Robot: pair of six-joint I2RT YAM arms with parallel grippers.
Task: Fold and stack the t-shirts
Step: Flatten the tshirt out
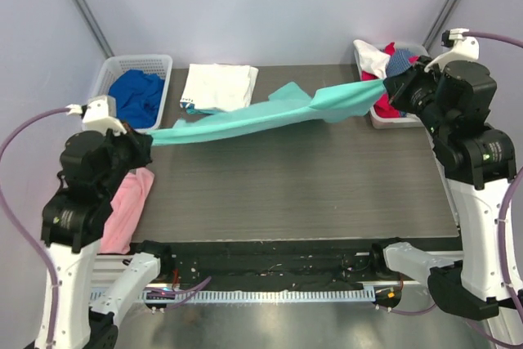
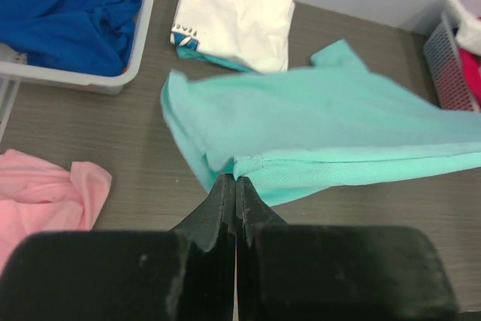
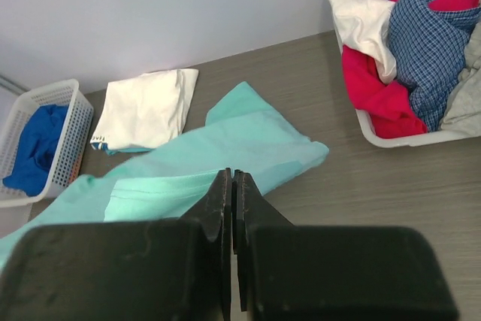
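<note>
A mint-green t-shirt [image 1: 270,112] hangs stretched above the table between my two grippers, its middle clear of the table. My left gripper [image 1: 145,141] is shut on its left end; the left wrist view shows the fingertips [image 2: 234,183] pinching the shirt's [image 2: 331,133] hem. My right gripper [image 1: 391,85] is shut on its right end; the right wrist view shows the shirt [image 3: 225,148] running from the closed fingertips [image 3: 231,177]. A folded white t-shirt [image 1: 217,86] lies at the back of the table, also in both wrist views [image 2: 237,24] [image 3: 146,107].
A white lattice basket [image 1: 122,67] at back left holds a royal blue garment [image 1: 137,96]. A basket [image 1: 384,118] at back right holds red, white and blue checked clothes [image 3: 406,43]. A pink garment [image 1: 127,206] lies at the left table edge.
</note>
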